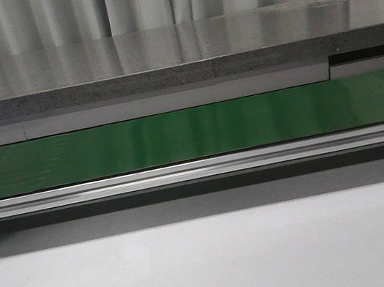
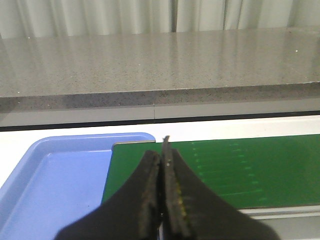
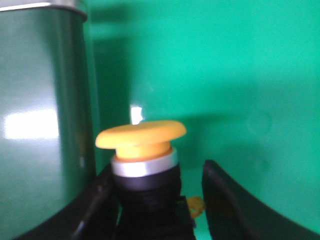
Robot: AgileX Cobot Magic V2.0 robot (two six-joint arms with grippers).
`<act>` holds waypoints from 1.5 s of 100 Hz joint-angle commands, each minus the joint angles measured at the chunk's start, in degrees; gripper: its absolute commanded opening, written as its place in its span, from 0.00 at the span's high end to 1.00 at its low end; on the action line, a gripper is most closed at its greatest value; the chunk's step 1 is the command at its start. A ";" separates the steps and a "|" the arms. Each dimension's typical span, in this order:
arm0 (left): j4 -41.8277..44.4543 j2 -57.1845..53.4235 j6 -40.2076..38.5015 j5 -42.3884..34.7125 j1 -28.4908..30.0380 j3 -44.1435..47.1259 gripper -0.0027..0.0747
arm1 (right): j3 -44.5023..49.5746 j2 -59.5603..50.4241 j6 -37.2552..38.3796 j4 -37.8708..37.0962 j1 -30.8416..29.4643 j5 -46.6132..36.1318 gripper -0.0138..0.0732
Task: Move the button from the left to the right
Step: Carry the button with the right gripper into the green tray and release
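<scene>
The button shows only in the right wrist view: a yellow-orange mushroom cap over a silver ring and a black body. It lies on its side on a bright green surface. My right gripper is open around it. One finger is against the black body. The other finger stands apart, with a gap to the body. My left gripper is shut and empty, above the end of the green belt beside a blue tray. Neither the grippers nor the button show in the front view.
A dark green glossy wall rises close beside the button. The green conveyor belt runs across the front view with an aluminium rail before it and a grey stone counter behind. White table lies in front.
</scene>
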 commanded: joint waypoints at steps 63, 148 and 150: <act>-0.47 0.48 -0.49 -4.30 -0.36 -1.51 0.99 | -1.96 -7.63 2.22 2.75 -0.04 -2.94 0.29; -0.47 0.48 -0.49 -4.30 -0.36 -1.51 0.99 | 1.83 -36.52 3.21 9.82 24.58 -6.41 0.29; -0.47 0.48 -0.49 -4.30 -0.36 -1.51 0.99 | 2.83 -37.84 3.21 9.87 25.18 -7.16 0.29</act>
